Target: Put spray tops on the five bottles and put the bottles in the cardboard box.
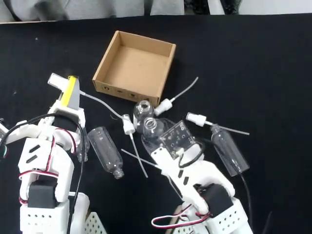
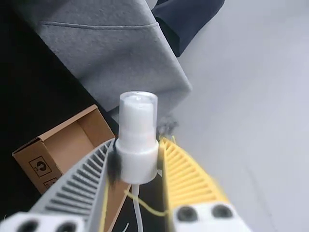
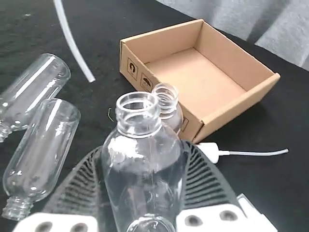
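Left claw (image 2: 136, 146) grips white plastic spray top (image 2: 138, 130), right claw (image 3: 142, 149) an uncapped clear bottle (image 3: 140, 159); brown cardboard box (image 3: 193, 72) ahead holds none.

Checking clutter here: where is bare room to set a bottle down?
The box floor is bare; so is the table right of it. Crowded: just in front of the box, among loose bottles and spray tops.

Overhead bench layout

The left claw (image 1: 67, 87) grips a spray top (image 1: 55, 79) near the cardboard box (image 1: 134, 66). The right claw (image 1: 165, 139) grips an upright bottle (image 1: 153, 127), just beside a second upright bottle (image 1: 143, 109). Two lying bottles (image 1: 106, 152) and three loose spray tops (image 1: 165, 105) rest on the black bench (image 1: 263, 63).
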Controlling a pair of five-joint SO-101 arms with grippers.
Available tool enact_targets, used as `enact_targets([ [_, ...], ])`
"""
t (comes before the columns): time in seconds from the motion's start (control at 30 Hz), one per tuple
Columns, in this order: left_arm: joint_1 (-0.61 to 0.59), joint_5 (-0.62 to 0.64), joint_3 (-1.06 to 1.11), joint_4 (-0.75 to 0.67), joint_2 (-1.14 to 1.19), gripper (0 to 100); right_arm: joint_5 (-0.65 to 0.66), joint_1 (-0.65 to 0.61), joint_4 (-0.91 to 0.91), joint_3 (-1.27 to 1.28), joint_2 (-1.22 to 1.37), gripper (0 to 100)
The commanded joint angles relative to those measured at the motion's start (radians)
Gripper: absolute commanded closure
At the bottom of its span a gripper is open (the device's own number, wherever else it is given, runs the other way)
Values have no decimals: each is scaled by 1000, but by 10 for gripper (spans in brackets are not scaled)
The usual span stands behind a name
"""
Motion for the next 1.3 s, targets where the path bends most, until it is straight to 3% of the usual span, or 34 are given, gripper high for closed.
enact_targets([
  [0.0,-1,11,-19,-25,-14,972,12,-25,-32,7,-71,979],
  [0.27,1,87,-41,-32,-31,971,54,-25,-32,71,-180,979],
  [0.6,30,81,13,-114,-183,971,91,-63,-37,124,-205,980],
  [0.83,105,43,71,-109,-189,971,91,-60,-150,188,-205,981],
  [1.27,104,5,82,-31,-189,971,91,-57,-172,191,-206,981],
])
